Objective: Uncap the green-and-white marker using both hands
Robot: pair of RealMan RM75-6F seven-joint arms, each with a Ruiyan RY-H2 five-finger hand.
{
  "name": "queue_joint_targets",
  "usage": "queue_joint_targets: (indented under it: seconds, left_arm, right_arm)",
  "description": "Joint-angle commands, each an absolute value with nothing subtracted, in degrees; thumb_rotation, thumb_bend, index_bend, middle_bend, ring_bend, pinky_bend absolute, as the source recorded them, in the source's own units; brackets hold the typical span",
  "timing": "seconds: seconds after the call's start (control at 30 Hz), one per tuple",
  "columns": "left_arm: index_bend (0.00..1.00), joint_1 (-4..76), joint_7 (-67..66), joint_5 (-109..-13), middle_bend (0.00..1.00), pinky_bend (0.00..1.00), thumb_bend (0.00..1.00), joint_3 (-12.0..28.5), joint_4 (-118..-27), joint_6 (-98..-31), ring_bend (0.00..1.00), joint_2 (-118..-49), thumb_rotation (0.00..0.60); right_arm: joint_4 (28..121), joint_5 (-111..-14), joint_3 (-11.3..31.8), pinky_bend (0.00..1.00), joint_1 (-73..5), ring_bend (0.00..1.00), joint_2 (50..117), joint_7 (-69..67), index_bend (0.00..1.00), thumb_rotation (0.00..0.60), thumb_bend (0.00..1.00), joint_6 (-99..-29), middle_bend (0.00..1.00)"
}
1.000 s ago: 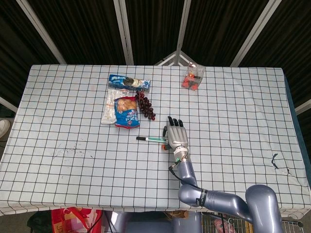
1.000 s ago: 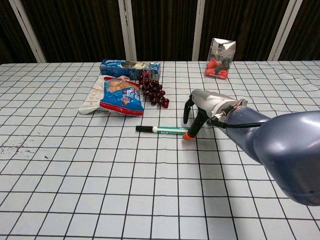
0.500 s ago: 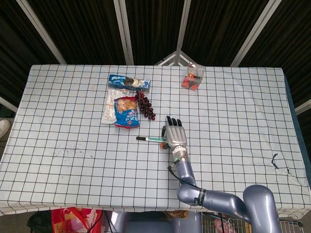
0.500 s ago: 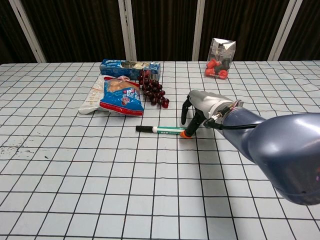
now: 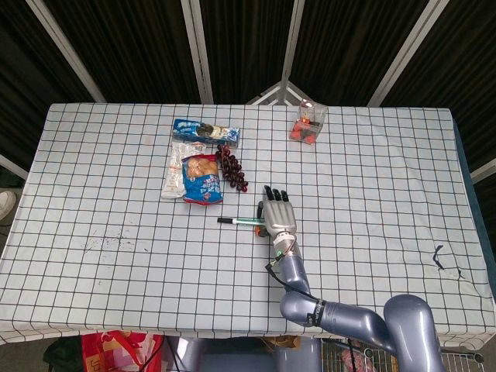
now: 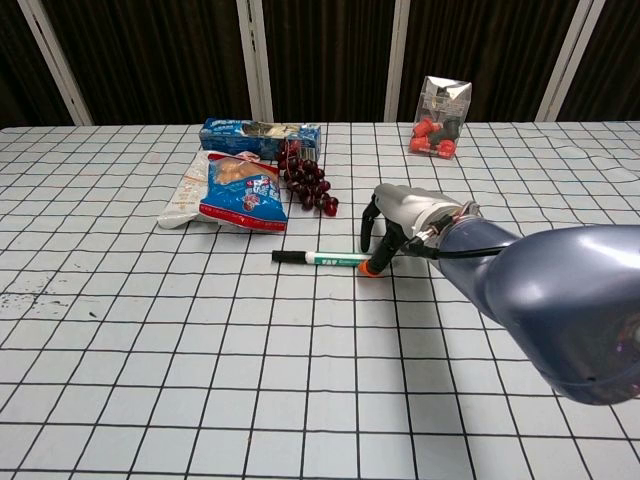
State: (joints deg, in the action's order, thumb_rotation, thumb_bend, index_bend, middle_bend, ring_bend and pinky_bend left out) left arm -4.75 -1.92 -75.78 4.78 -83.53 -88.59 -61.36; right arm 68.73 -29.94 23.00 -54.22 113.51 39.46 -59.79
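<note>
The green-and-white marker (image 5: 240, 222) (image 6: 320, 259) lies flat near the table's middle, with its black cap pointing left. My right hand (image 5: 279, 215) (image 6: 405, 215) hovers over the marker's right end, palm down and fingers hanging apart. An orange fingertip (image 6: 371, 269) touches the cloth right at that end of the marker. The fingers stand on either side of the marker without closing on it, and the marker rests on the table. Neither view shows my left hand.
Behind the marker lie a snack bag (image 5: 203, 180) (image 6: 240, 195), a bunch of dark red grapes (image 5: 232, 169) (image 6: 310, 185) and a blue packet (image 5: 205, 132) (image 6: 258, 132). A clear bag of red items (image 5: 308, 122) (image 6: 440, 118) stands at the back right.
My right hand has crept a little to the left, further over the marker's right end. The marker has not moved.
</note>
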Motion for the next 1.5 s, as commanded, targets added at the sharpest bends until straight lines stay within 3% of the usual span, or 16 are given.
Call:
queue_joint_targets:
  seconds: [0.03,0.73,1.03,1.5]
  left_arm:
    - [0.02,-4.8,-2.0,-75.6,0.00,0.00,0.50,4.8,-83.6,-88.5,0.00,-61.4,0.600]
    - [0.02,-4.9,-3.4,-75.5,0.00,0.00,0.50,4.7,-84.4,-88.6,0.00,-61.4,0.600]
    - [0.02,-5.0,-3.1,-75.3,0.00,0.00,0.50,4.8,-84.4,-88.7,0.00,-61.2,0.600]
    - [0.02,-4.9,-3.2,-75.9,0.00,0.00,0.50,4.9,-84.9,-89.1,0.00,-61.2,0.600]
  right_arm:
    - [68.6,-30.2,22.8,0.00,-54.2,0.04,113.6,39.5,0.61,0.600,0.33,-59.7,0.02]
    - [68.3,-30.7,22.6,0.00,-53.7,0.04,113.6,38.5,0.64,0.600,0.36,-58.8,0.02]
    - [68.3,-31.2,22.2,0.00,-53.0,0.04,113.0,37.1,0.68,0.600,0.46,-57.2,0.04]
    - [79.3,-43.0,18.5,0.00,-46.4,0.04,104.8,26.3,0.70,0.600,0.47,-57.6,0.04]
